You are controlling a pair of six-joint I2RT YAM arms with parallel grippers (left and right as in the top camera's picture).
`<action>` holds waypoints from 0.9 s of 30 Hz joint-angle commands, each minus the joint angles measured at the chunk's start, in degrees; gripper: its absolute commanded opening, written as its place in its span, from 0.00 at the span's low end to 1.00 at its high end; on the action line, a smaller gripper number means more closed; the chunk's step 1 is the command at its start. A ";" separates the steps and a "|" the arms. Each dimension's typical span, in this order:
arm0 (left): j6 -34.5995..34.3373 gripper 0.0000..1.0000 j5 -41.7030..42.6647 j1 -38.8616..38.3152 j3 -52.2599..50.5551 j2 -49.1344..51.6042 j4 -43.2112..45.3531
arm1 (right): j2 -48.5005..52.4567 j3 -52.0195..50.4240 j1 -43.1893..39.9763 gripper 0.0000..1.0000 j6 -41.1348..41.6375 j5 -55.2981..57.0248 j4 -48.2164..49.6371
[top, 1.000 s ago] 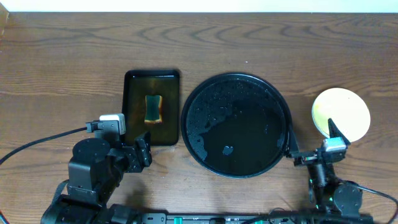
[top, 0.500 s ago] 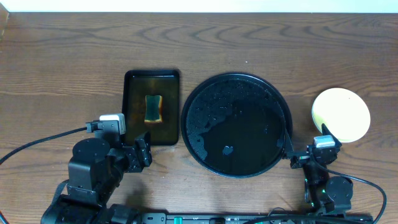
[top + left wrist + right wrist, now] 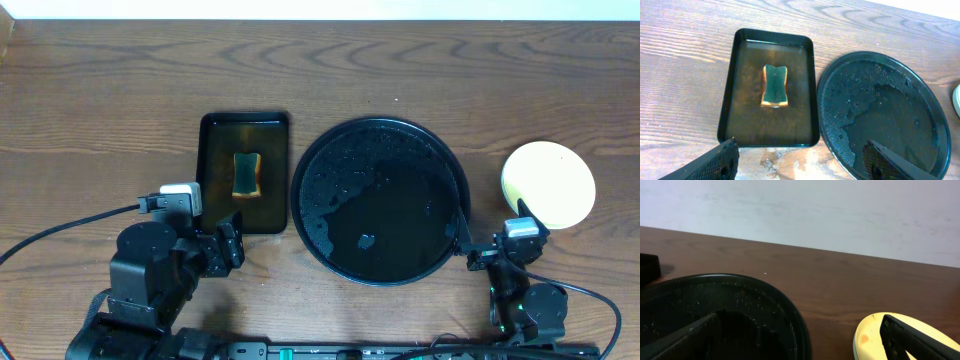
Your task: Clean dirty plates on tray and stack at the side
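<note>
From above, the round tray (image 3: 385, 215) lies flat near the middle of the table (image 3: 100, 90), its floor wet and glistening, with nothing resting in it. A yellow plate (image 3: 548, 184) lies to the right of the tray, apart from its rim, flat and face up (being round, it points no particular way; whether more plates lie under it cannot be told). Just left of the tray is a rectangular tray (image 3: 207, 170), its long sides running away from the robot, and in it a sponge (image 3: 246, 174) whose long axis runs the same way. The left gripper (image 3: 232, 245) is at the near left of the tray and the right gripper (image 3: 520, 228) at its near right, close to the plate's near edge; from this height their opening cannot be judged. In the left wrist view the left gripper (image 3: 800, 145) has its fingers (image 3: 720, 160) spread wide and empty, looking over the rectangular tray (image 3: 726, 100), the sponge (image 3: 775, 86) green side up, and the round tray (image 3: 880, 110) beside it. In the right wrist view the right gripper (image 3: 800, 317) is likewise spread wide and grips nothing, with the round tray (image 3: 740, 295) at the left and the plate (image 3: 871, 336) low at the right, a small orange speck near its rim.
</note>
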 commanded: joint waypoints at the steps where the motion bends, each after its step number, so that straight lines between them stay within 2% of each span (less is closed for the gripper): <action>1: 0.50 0.79 -0.72 -0.04 -0.42 -0.13 0.09 | -0.31 -0.07 -0.61 0.99 -0.72 0.35 -0.31; 7: 1.62 0.80 -2.49 0.85 -1.64 -0.42 -1.01 | -0.31 -0.07 -0.61 0.99 -0.72 0.35 -0.31; 11: 1.57 0.79 -1.84 6.05 -8.94 -5.75 3.10 | -0.31 -0.07 -0.61 0.99 -0.72 0.35 -0.31; 15: 1.60 0.80 1.84 12.85 -25.16 -18.14 17.59 | -0.31 -0.07 -0.61 0.99 -0.72 0.35 -0.31; 19: 1.57 0.79 4.09 16.06 -36.92 -26.88 30.97 | -0.31 -0.07 -0.61 0.99 -0.72 0.35 -0.31; 26: 3.65 0.79 1.42 16.17 -51.06 -33.53 54.97 | -0.31 -0.07 -0.61 0.99 -0.72 0.35 -0.31; 27: 4.24 0.79 1.31 16.15 -51.49 -33.66 55.36 | -0.31 -0.07 -0.61 0.99 -0.72 0.35 -0.31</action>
